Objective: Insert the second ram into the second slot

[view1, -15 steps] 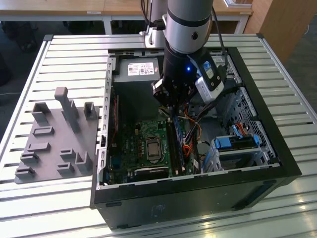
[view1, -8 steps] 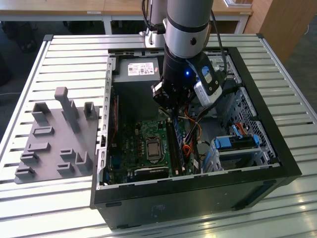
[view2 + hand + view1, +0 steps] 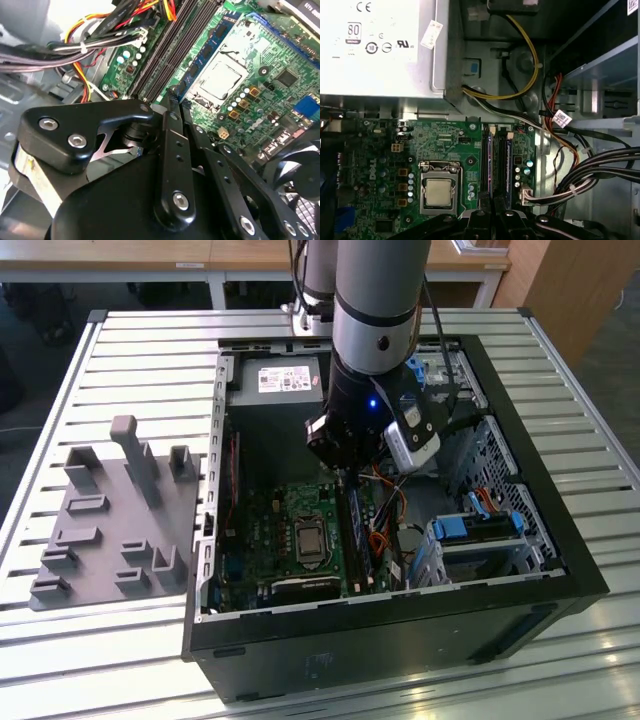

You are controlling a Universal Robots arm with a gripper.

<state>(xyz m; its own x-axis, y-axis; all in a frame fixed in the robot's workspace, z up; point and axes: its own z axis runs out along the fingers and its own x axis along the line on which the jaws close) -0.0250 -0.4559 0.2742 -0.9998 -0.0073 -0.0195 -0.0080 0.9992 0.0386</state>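
The second ram (image 3: 207, 47) is a thin blue stick standing in the memory slot nearest the processor socket (image 3: 220, 77). The same stick (image 3: 487, 165) appears in the first wrist view, with another stick (image 3: 509, 165) in a slot beside it. My gripper (image 3: 171, 100) is shut, its tips at one end of the second ram; whether they touch it I cannot tell. In the exterior view the gripper (image 3: 345, 475) hangs inside the open computer case, just above the far end of the second ram (image 3: 353, 515). The gripper (image 3: 493, 217) also lines up with the slots in the first wrist view.
A power supply (image 3: 280, 380) fills the case's far corner. Bundled cables (image 3: 100, 40) run close beside the slots. Drive bays with light-blue latches (image 3: 480, 525) stand on the exterior view's right. A grey fixture plate (image 3: 110, 520) lies on the slatted table outside the case.
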